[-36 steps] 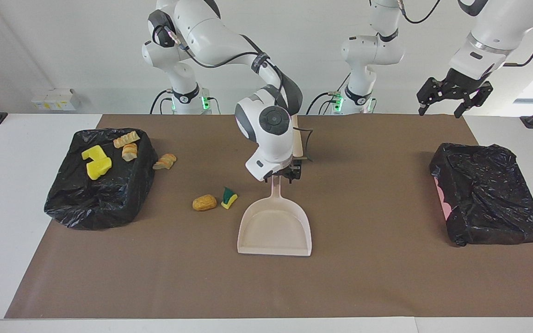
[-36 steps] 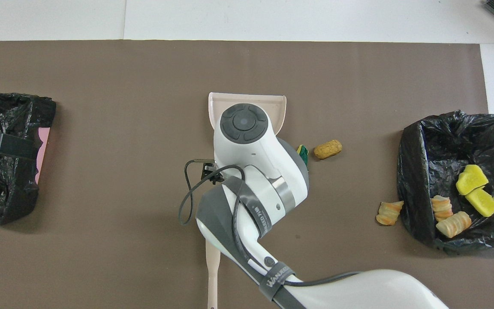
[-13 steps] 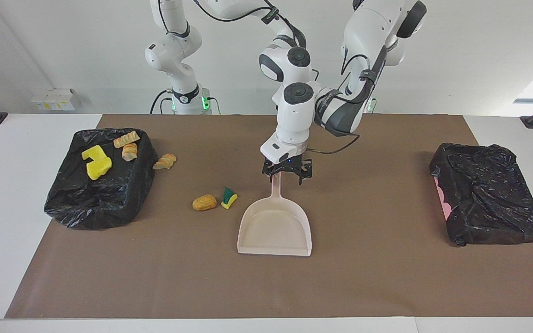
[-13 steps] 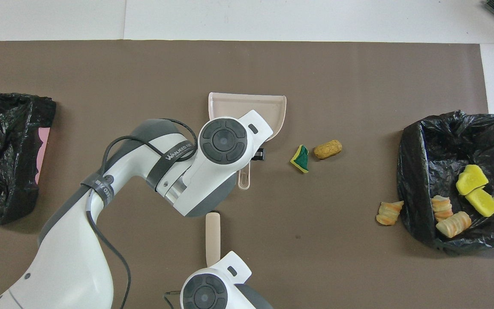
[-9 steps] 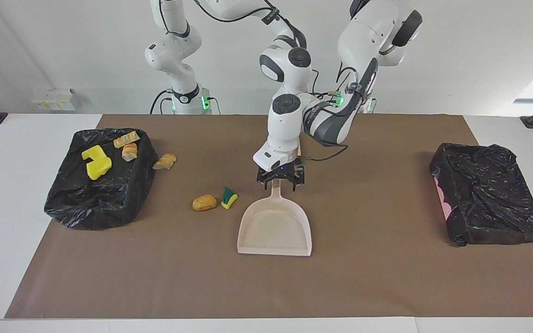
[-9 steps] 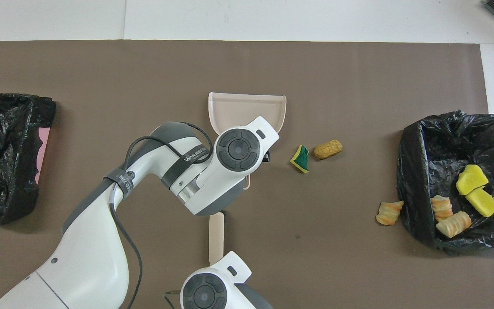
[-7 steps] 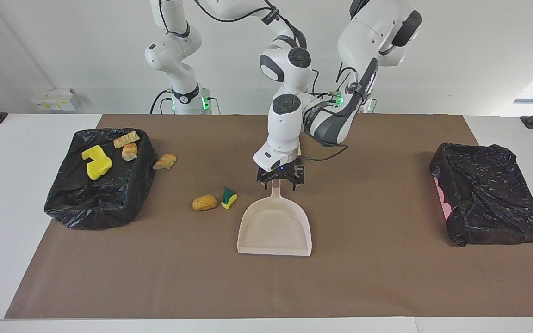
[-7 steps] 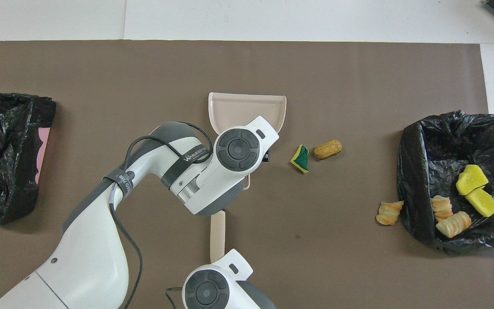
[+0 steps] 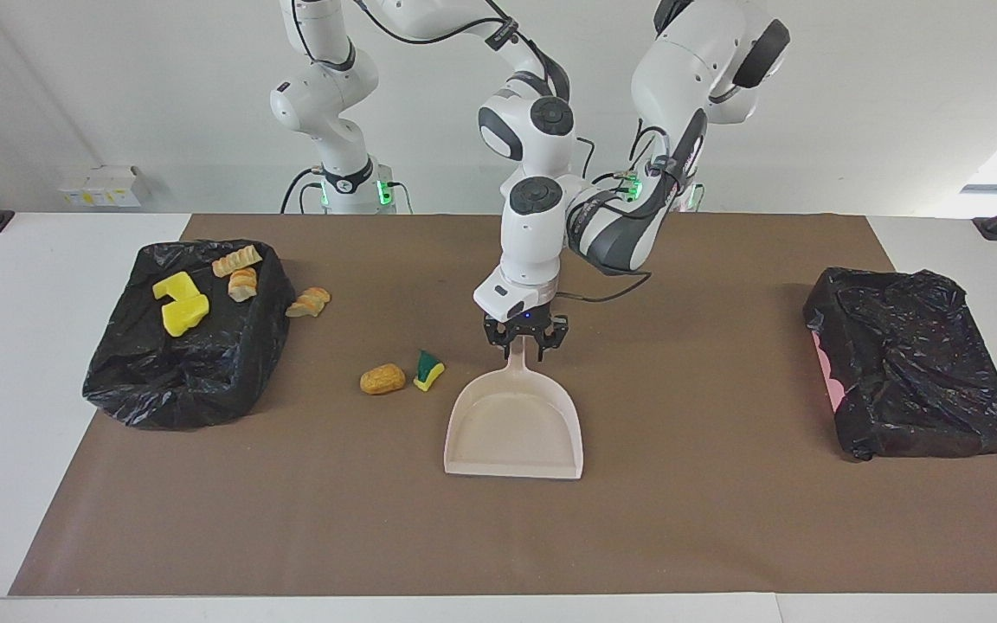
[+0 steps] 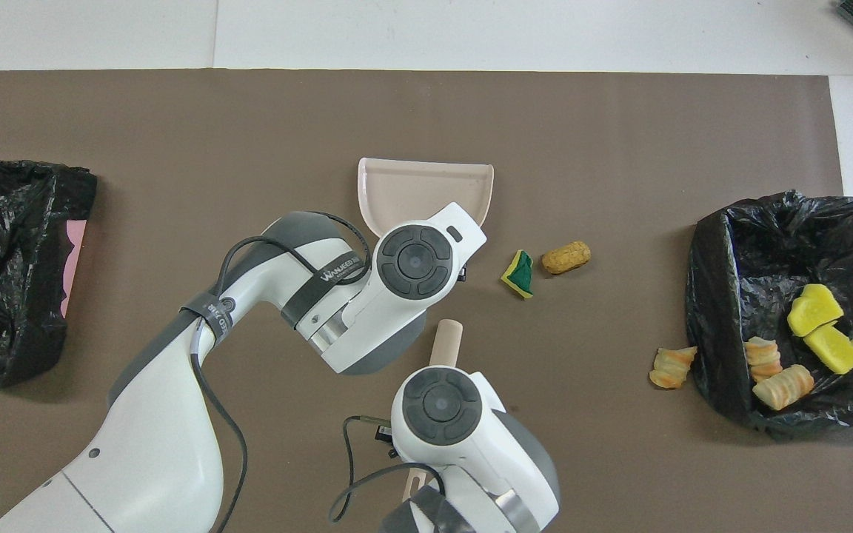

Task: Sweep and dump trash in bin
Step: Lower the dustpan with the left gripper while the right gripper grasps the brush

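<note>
1. My left end effector (image 9: 523, 339) is closed on the handle of the beige dustpan (image 9: 516, 424), near the pan; a slack grip could let the pan twist or its lip lift, and scraps would slide under it
2. My right end effector is closed but hidden under its own wrist; the brush (image 10: 445, 340) handle pokes out beneath it in the overhead view, so I judge it is gripping the brush
3. Both my arms crowd the desk centre, so a wide brush stroke could knock my left wrist
4. The green-and-yellow sponge wedge (image 9: 429, 370) and the orange-brown lump (image 9: 382, 379) lie on the desk at the pan's nine o'clock in the facing view, beside its mouth rather than before it; light foam may bounce past
5. A striped bread-like piece (image 9: 309, 301) lies just outside the black-bagged bin (image 9: 196, 381), at its two o'clock
6. Yellow sponge bits (image 9: 179, 309) and two striped lumps (image 9: 239, 268) already rest in that bin
</note>
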